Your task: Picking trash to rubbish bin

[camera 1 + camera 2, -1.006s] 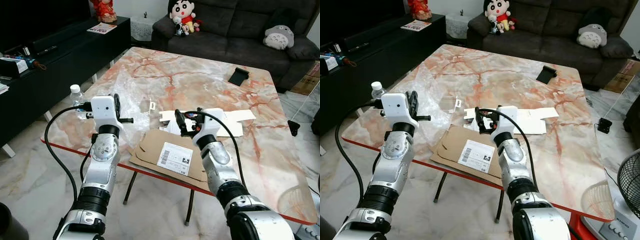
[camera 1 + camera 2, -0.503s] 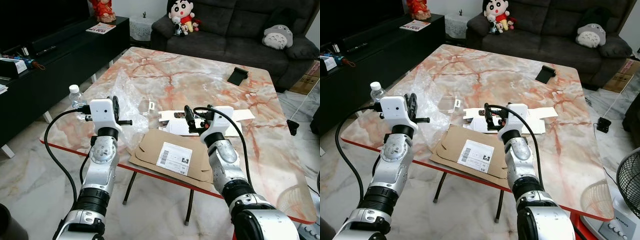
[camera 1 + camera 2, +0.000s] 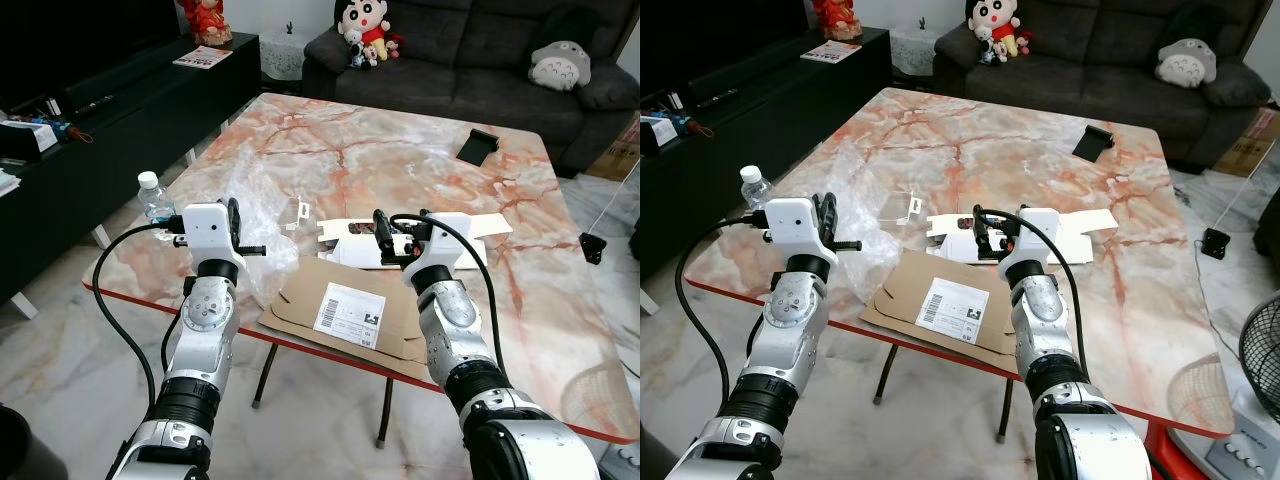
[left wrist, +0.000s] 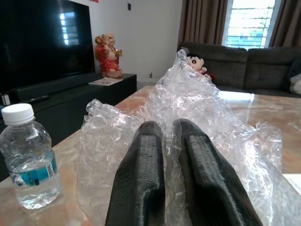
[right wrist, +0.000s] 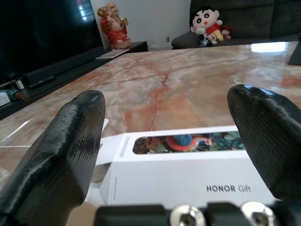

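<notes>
A crumpled clear plastic wrap (image 3: 258, 195) lies on the marble table (image 3: 400, 150), left of centre. My left gripper (image 3: 233, 222) is at its near edge, fingers shut and pointing into the plastic (image 4: 197, 103). A flattened brown cardboard piece (image 3: 340, 310) with a white label lies at the table's near edge. Behind it lies a flat white box (image 5: 188, 181) printed "HONOR Gift". My right gripper (image 3: 385, 235) hovers open just above the near side of that box, with nothing between its fingers.
A small water bottle (image 3: 152, 197) stands at the table's left edge beside the plastic. A black object (image 3: 477, 147) rests at the far right of the table. A dark sofa (image 3: 460, 50) lies beyond, a black TV cabinet (image 3: 90, 110) to the left, and a fan (image 3: 1262, 350) at the right.
My right gripper has moved slightly to the right over the white box. The left gripper has stayed by the plastic wrap.
</notes>
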